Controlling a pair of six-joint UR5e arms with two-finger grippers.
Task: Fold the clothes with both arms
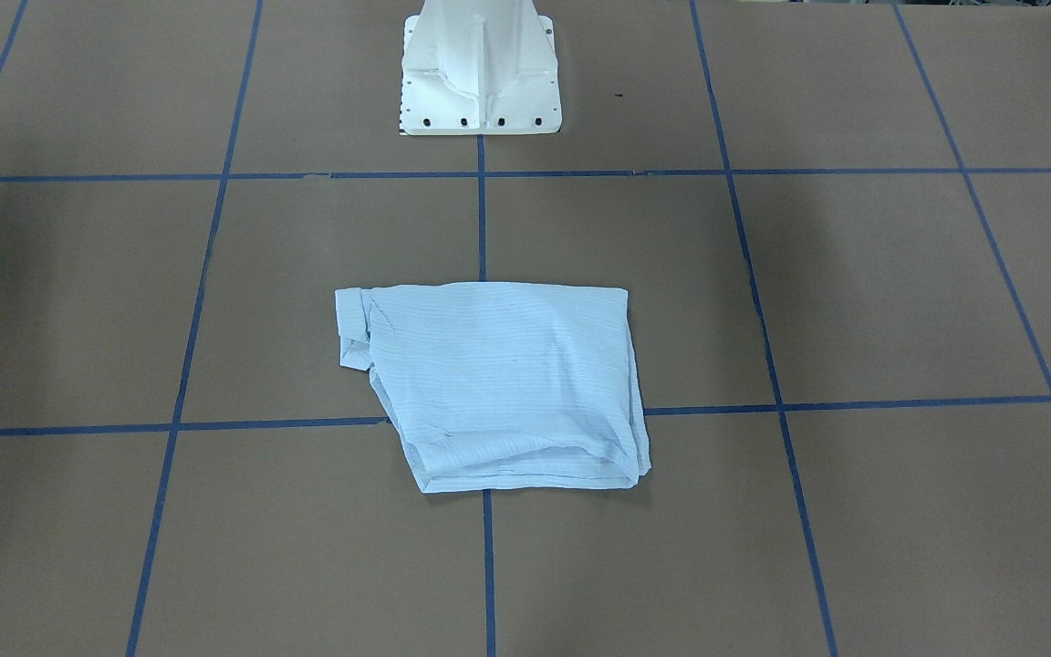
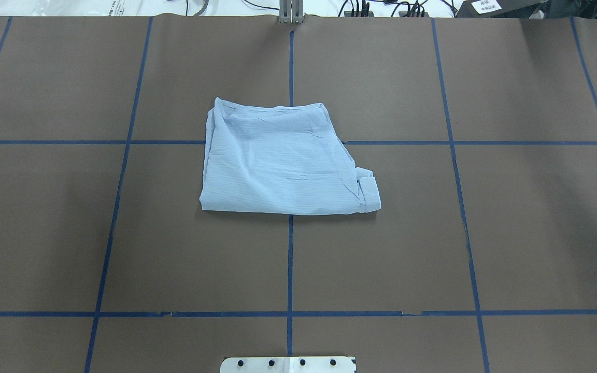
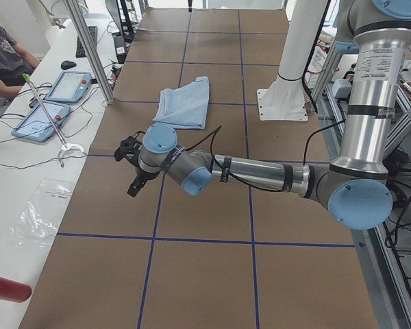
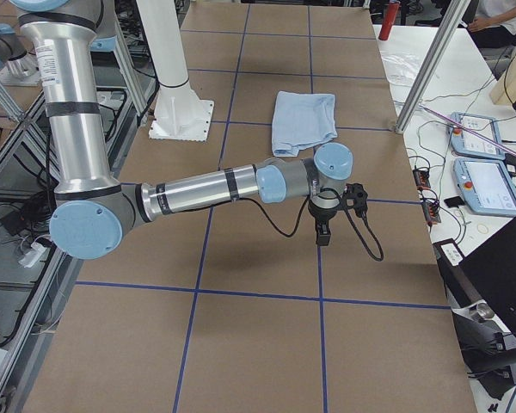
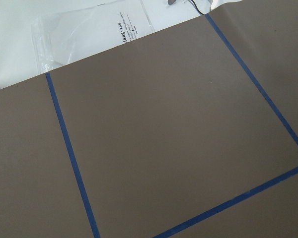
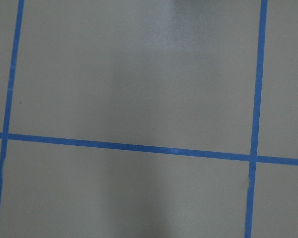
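The pale-blue striped shirt (image 1: 498,383) lies folded into a rough rectangle at the middle of the brown table, with nothing touching it. It also shows in the overhead view (image 2: 283,166) and in both side views (image 3: 185,103) (image 4: 303,120). My left arm (image 3: 253,171) stretches low over the table. Its black gripper (image 3: 133,175) hangs well away from the shirt, and I cannot tell whether it is open or shut. My right arm (image 4: 206,185) does the same at the other end. Its gripper (image 4: 322,232) is also clear of the shirt, its state unclear. The wrist views show table and tape, and the left one also a plastic bag and the white bench.
The white pedestal base (image 1: 480,82) stands behind the shirt. Blue tape lines (image 2: 289,259) grid the table. An operators' bench with tablets (image 3: 51,103), a plastic bag (image 3: 44,212), a red bottle (image 3: 7,288) and a seated person (image 3: 3,58) runs along the far edge.
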